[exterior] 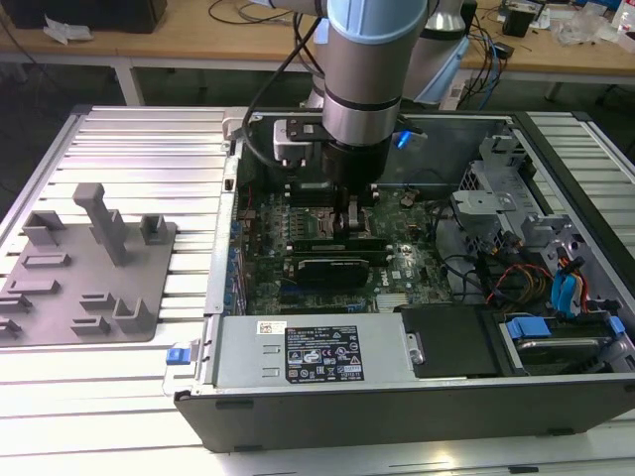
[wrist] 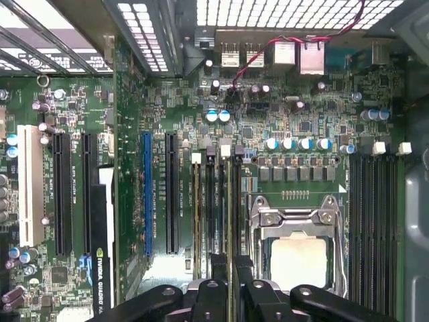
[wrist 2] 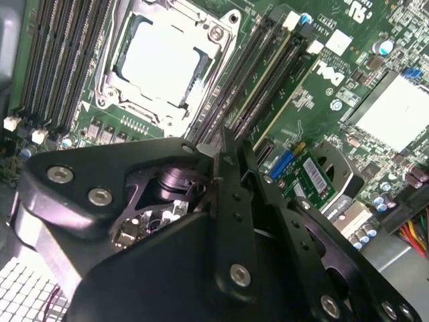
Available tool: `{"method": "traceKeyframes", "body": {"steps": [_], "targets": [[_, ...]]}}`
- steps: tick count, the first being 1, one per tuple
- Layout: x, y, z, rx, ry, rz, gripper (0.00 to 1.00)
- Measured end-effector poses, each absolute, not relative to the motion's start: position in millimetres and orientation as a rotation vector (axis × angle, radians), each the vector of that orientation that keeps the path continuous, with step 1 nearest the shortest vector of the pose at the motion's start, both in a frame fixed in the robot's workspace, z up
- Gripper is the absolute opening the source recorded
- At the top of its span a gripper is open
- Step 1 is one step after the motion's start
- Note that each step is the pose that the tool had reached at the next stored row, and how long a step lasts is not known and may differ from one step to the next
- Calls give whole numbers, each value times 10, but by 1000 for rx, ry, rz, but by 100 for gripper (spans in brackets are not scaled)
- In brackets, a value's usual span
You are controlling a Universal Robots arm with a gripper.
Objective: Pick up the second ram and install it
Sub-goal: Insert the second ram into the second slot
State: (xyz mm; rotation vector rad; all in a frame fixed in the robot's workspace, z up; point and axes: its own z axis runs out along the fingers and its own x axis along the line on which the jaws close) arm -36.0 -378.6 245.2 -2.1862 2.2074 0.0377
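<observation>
Gripping: gripper [wrist: 231, 272] clamped on ram [wrist: 234, 215]
Position: ram stands in a slot [wrist 2: 265, 74] beside the socket [wrist: 293, 235] — pick-up done
Left: full seating unconfirmed

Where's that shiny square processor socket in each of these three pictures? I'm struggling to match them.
Exterior view: the processor socket sits on the board, at the exterior view's left of the pincer.
Second wrist view: the socket lies beyond the pincer, between slot banks.
First wrist view: the socket lies beside the pincer.
Shared landmark: the second ram, between the pincer's tips.
</observation>
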Motion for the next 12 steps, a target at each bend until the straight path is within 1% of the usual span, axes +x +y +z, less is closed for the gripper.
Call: {"method": "traceKeyframes", "body": {"steps": [2, 3, 4, 12], "targets": [[-357, -3785, 2452, -2186, 2207, 38, 17], [-356, -3785, 2452, -2186, 2207, 38, 15], [-356, -3785, 2452, -2186, 2207, 38, 8], [-349, -3785, 2452, -2186, 2207, 38, 8]]}}
